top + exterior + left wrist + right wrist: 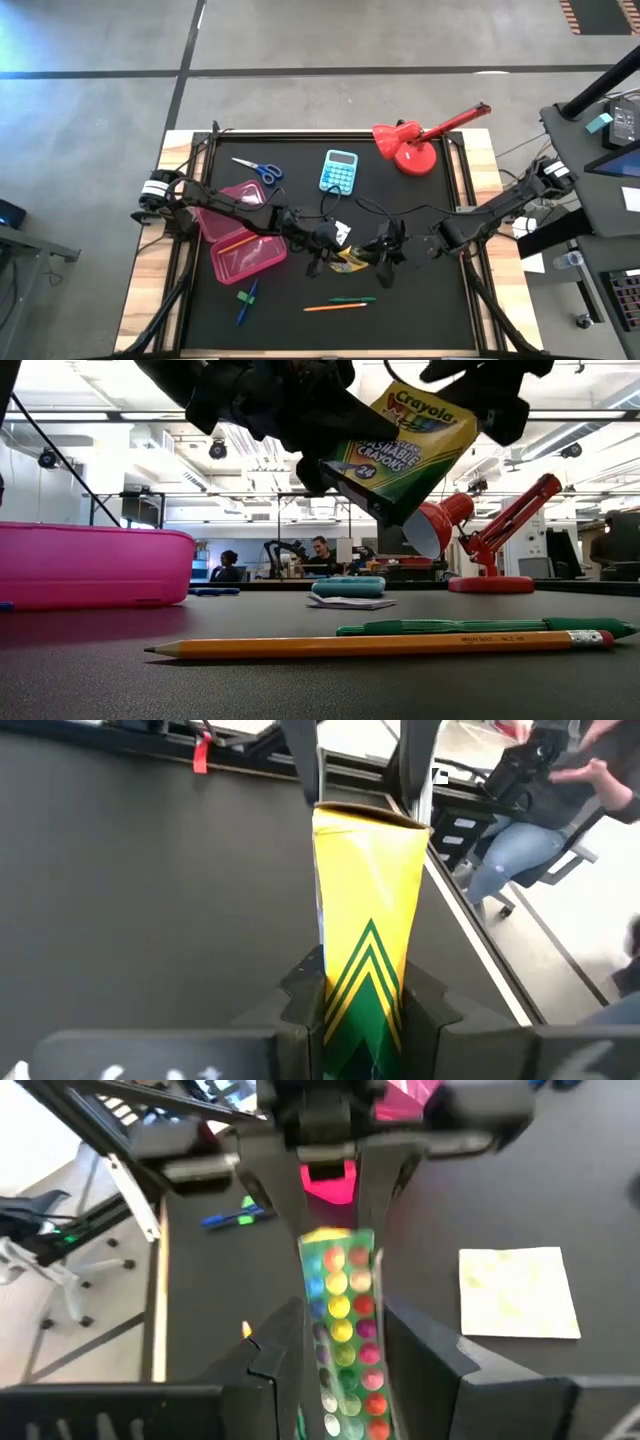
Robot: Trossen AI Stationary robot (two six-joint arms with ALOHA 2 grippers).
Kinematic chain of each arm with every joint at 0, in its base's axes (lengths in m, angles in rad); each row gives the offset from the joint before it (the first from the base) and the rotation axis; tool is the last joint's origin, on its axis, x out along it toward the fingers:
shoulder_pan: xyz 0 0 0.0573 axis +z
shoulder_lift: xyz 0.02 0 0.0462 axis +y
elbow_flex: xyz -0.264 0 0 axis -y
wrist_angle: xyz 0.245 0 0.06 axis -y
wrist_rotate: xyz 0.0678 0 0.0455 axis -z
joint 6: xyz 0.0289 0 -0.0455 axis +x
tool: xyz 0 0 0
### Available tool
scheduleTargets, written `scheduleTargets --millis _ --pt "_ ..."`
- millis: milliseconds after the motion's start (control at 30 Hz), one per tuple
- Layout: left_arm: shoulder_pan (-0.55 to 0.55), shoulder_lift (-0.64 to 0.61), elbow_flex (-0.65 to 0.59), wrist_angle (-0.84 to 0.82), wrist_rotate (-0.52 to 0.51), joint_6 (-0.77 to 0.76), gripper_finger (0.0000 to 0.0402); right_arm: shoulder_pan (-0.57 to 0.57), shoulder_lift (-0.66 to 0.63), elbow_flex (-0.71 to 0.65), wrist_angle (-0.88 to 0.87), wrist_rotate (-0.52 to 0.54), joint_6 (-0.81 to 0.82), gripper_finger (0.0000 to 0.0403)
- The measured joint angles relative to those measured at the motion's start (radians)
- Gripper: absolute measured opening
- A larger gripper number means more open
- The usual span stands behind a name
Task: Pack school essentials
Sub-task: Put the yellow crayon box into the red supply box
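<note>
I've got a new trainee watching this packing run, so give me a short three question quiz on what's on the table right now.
1. True or false: the crayon box is lying flat on the table.
2. Which arms have jaws on the crayon box? A) left only B) right only C) both
3. Fill in: the pencil and green pen lie side by side on the black ____.

Key:
1. False. It is held tilted in the air, above the mat.
2. C. The left gripper clamps one end, the right gripper the other.
3. Mat, near the front edge, apart from the open pink case.
</note>
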Motion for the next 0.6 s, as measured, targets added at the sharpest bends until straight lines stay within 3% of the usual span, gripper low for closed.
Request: scheduleTargets --millis 267,600 --pt "0.001 0.0 0.0 0.006 -0.002 -0.001 0.0056 -0.007 -0.035 0.0 -0.034 -0.006 0.023 0.0109" --pt "0.006 -0.001 0.0 -0.023 -0.002 -0.054 0.0056 -0.012 -0.116 0.073 -0.355 -0.006 0.142 0.0189"
